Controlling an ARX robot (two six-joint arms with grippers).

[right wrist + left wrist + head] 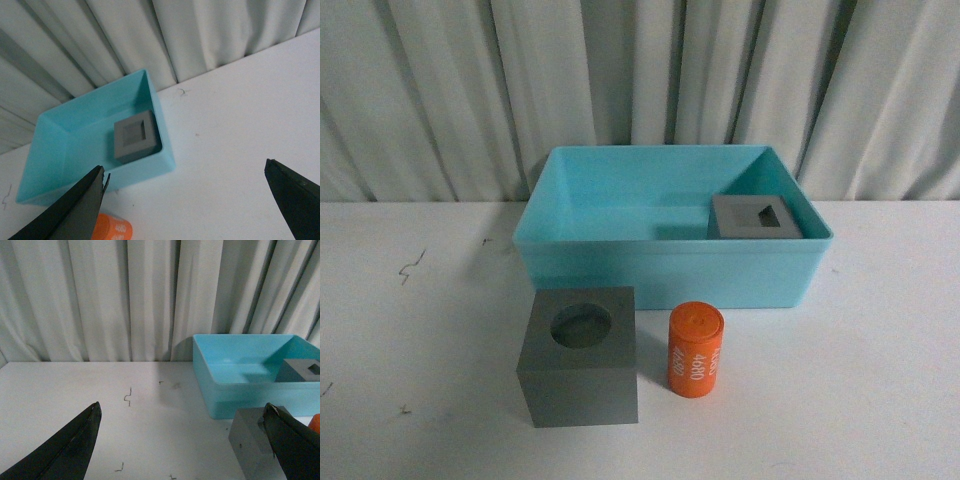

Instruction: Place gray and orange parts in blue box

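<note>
White digits "4680" printed sideways on the orange cylinder (pixel 696 351), a second white line beside them too blurred to read

Gray cube (pixel 136 141) inside blue box (pixel 85 125), orange cylinder (pixel 111 229) outside on white table (pixel 235 125); fingers (pixel 70 215) spread wide

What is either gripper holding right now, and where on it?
Nothing. Left gripper and right gripper are both open and empty. Round-recess cube and orange cylinder sit free on the table; square-recess cube lies in the blue box.
</note>
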